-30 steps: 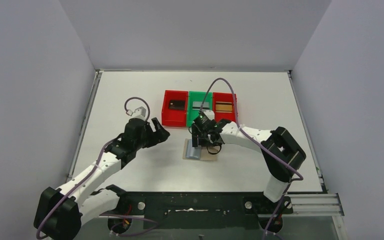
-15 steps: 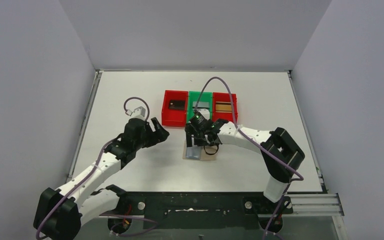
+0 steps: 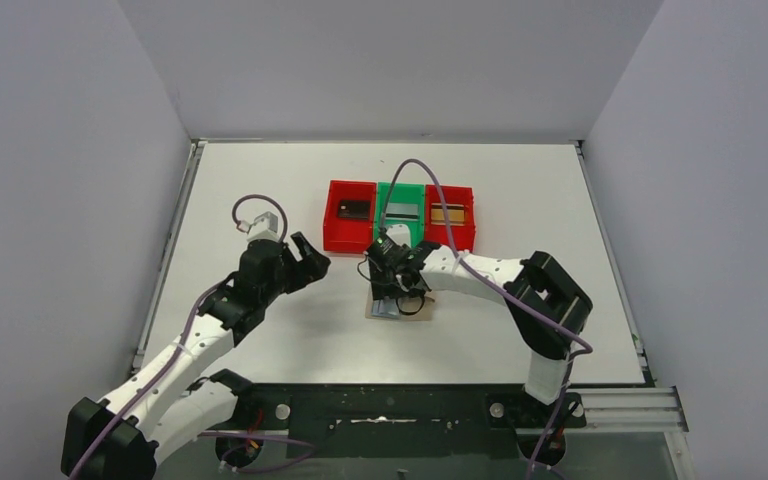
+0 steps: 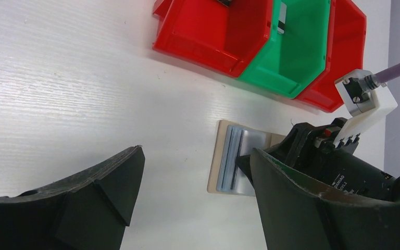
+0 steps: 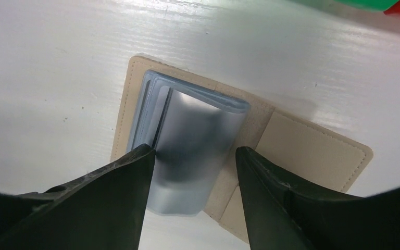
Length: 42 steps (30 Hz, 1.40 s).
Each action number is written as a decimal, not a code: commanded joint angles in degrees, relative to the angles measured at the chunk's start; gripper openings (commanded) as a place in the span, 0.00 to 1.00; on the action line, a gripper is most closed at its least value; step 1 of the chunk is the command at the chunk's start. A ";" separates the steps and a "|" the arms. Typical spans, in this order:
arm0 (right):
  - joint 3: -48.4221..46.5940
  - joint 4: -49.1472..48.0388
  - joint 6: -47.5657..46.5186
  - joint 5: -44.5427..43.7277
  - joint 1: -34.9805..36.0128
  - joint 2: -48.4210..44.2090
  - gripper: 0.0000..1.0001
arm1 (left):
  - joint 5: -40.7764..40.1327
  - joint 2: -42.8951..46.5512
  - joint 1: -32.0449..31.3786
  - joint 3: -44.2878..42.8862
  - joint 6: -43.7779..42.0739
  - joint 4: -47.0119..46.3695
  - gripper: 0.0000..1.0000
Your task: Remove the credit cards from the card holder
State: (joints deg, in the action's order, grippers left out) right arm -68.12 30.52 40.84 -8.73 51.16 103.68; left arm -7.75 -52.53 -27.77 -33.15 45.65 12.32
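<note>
The card holder (image 3: 386, 311) lies open on the table in front of the bins, with a beige cover (image 5: 304, 151) and light blue sleeves (image 5: 198, 130). My right gripper (image 3: 387, 288) is open and low over it, and its fingertips (image 5: 145, 156) straddle the blue sleeves. I cannot tell whether a card is still in the sleeves. A dark card (image 3: 353, 209), a silver-grey card (image 3: 400, 211) and a gold-brown card (image 3: 448, 213) each lie in a bin. My left gripper (image 3: 311, 263) is open and empty, left of the holder (image 4: 229, 156).
Three bins stand side by side behind the holder: red (image 3: 348, 230), green (image 3: 392, 232), red (image 3: 452, 234). They also show in the left wrist view (image 4: 213, 36). The right arm's purple cable (image 3: 430, 180) arches over the green bin.
My right gripper has moved only slightly left, staying over the holder's blue sleeves. My left arm has drawn back slightly to the left.
</note>
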 commanded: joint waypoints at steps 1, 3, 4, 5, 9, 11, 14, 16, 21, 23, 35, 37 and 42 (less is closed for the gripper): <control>0.41 -1.78 0.74 -2.66 0.11 -2.56 0.57 | -1.09 0.79 -0.18 -0.53 0.32 -0.28 0.75; 0.64 -1.73 1.01 -2.74 -0.19 -2.78 0.53 | -1.01 0.65 -0.18 -0.64 0.32 -0.38 0.75; 0.93 -2.15 1.28 -2.30 -0.53 -2.82 0.50 | -0.92 0.61 -0.18 -0.73 0.32 -0.45 0.75; 1.48 -2.85 1.45 -1.55 -0.93 -3.03 0.47 | -0.85 0.49 -0.18 -0.76 0.32 -0.52 0.75; 5.49 -6.77 2.80 1.66 -3.17 -5.64 0.39 | 0.77 -0.20 -0.21 -1.28 -0.80 -1.29 0.75; 8.65 -10.83 2.93 4.68 -4.68 -7.86 0.39 | 2.63 -0.69 -0.27 -1.37 -1.41 -2.57 0.75; 14.12 -18.72 4.15 11.69 -7.33 -11.19 0.34 | 6.89 -2.43 -0.42 -1.51 -2.62 -5.57 0.75; 17.91 -23.62 5.71 15.24 -9.24 -12.77 0.34 | 9.81 -3.80 -0.66 -2.04 -3.66 -7.44 0.75; 26.32 -34.53 9.47 21.79 -13.27 -15.61 0.36 | 13.65 -7.74 -4.44 -3.14 -5.80 -12.51 0.75; 29.05 -38.32 10.64 23.33 -14.33 -16.66 0.37 | 14.47 -9.91 -7.03 -4.12 -6.85 -14.44 0.75; 39.04 -48.08 15.95 24.85 -19.21 -20.81 0.38 | 20.61 -23.74 -15.27 -6.19 -4.52 -27.36 0.75; 39.81 -49.21 16.27 25.23 -19.70 -20.99 0.38 | 21.92 -26.50 -15.65 -7.26 -4.19 -27.85 0.73; 41.25 -50.66 16.95 26.13 -20.83 -21.10 0.37 | 25.35 -31.91 -16.43 -8.06 -1.78 -32.59 0.64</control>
State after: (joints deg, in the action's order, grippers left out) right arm -27.92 -14.74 56.69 16.62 31.27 84.36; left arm 13.37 -81.76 -43.48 -38.33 41.85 -11.75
